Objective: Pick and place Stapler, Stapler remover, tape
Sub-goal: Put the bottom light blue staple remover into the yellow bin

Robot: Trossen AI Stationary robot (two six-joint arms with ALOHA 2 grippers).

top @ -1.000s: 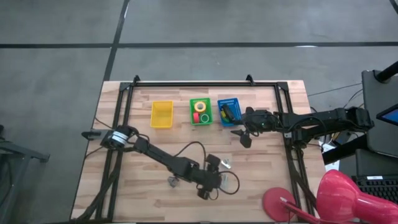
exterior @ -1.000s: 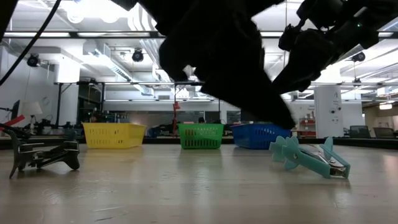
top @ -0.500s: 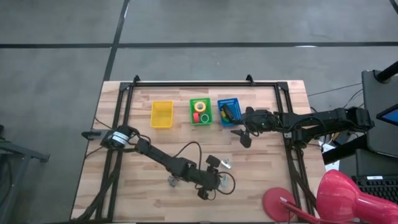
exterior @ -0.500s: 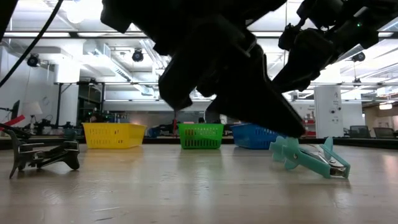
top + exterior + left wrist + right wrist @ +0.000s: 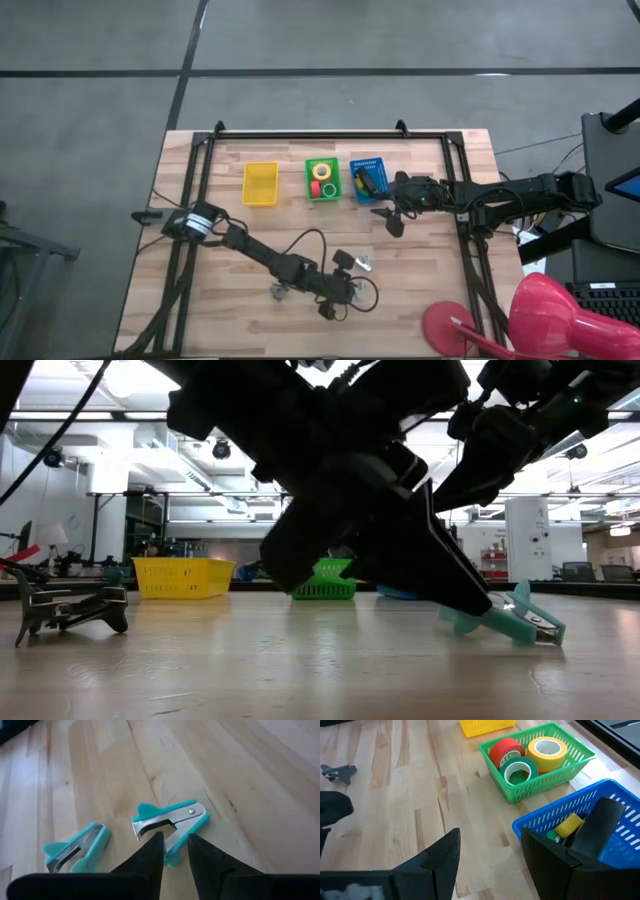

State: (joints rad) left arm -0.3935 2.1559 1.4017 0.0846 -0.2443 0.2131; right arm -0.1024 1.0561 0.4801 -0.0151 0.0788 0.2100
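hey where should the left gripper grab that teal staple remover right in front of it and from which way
Grab the teal staple remover across its plastic handle end, near the rivet, coming down at a slant from above. It lies flat on the table with its metal jaws pointing away from that end, so the handle's two flat sides are what fingers can pinch. The left gripper already straddles that end. A second remover lies apart beside it, probably clear.

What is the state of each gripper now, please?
Left gripper: jaws closing around a teal staple remover on the table; grip not confirmed.
Right gripper: jaws open, empty, beside the blue basket.
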